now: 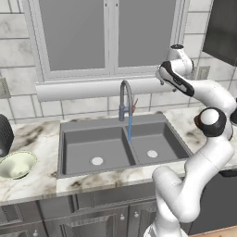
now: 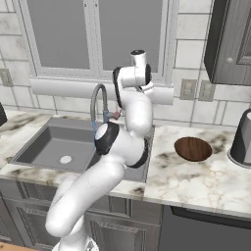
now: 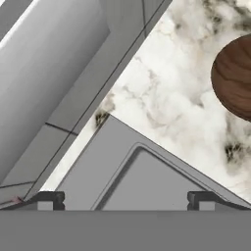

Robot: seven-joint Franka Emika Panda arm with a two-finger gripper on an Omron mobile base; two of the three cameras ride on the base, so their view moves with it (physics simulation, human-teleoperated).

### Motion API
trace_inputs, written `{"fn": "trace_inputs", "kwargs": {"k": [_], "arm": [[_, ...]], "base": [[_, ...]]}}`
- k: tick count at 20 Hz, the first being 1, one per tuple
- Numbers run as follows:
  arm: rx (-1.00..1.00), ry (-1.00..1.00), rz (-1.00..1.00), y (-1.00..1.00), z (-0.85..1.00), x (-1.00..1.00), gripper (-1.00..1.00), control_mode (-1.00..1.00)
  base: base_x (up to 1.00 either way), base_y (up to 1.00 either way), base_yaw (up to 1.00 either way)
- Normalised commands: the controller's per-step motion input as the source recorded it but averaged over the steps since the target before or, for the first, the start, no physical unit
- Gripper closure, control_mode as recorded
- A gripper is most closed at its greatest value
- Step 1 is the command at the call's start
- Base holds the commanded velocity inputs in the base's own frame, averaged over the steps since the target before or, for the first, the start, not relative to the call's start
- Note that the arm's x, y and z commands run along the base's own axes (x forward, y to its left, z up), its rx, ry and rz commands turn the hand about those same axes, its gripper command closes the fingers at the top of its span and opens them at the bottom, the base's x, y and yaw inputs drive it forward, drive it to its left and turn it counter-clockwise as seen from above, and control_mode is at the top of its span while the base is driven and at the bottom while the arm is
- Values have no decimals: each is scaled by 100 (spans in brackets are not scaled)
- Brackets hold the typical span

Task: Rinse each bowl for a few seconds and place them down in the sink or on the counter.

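Observation:
The dark reddish-brown bowl point(image 2: 192, 148) lies on the counter point(image 2: 196, 181) to the right of the sink point(image 2: 49, 142). The hand view shows this brown bowl point(image 3: 238, 78) at its upper right edge. The pale cream-green bowl point(image 1: 16, 164) rests on the counter point(image 1: 41, 139) left of the sink point(image 1: 83, 148). My gripper point(image 3: 125, 198) is open with nothing between its fingers. It hangs high over the sink's corner point(image 3: 112, 147) and the marble counter point(image 3: 166, 98), apart from the brown bowl. A thin blue stream runs from the faucet point(image 1: 126, 99) into the sink.
A black ribbed object point(image 1: 4, 134) stands at the far left by the cream-green bowl. A grey rounded vessel point(image 2: 242, 137) stands at the far right of the counter. A window sill point(image 1: 92, 88) juts out behind the faucet point(image 2: 100, 103). A dark wall cabinet point(image 2: 230, 39) hangs at upper right.

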Motion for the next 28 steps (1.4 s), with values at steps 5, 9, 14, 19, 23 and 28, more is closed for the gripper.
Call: {"fn": "trace_inputs", "kwargs": {"k": [5,9,14,19,23,28], "arm": [[-19,-13,5,-2,9,-87,-100,-100],[-16,-15,13,-7,-25,-89,-100,-100],[-17,-17,16,-13,-41,-80,-100,-100],[-16,-19,21,-30,-30,-68,-100,-100],[-4,-16,17,-27,7,-70,-100,-100],[-5,-4,14,-24,1,-51,-100,-100]], "base": [[0,0,0],[0,0,0],[0,0,0],[0,0,0],[0,0,0],[0,0,0]]}}
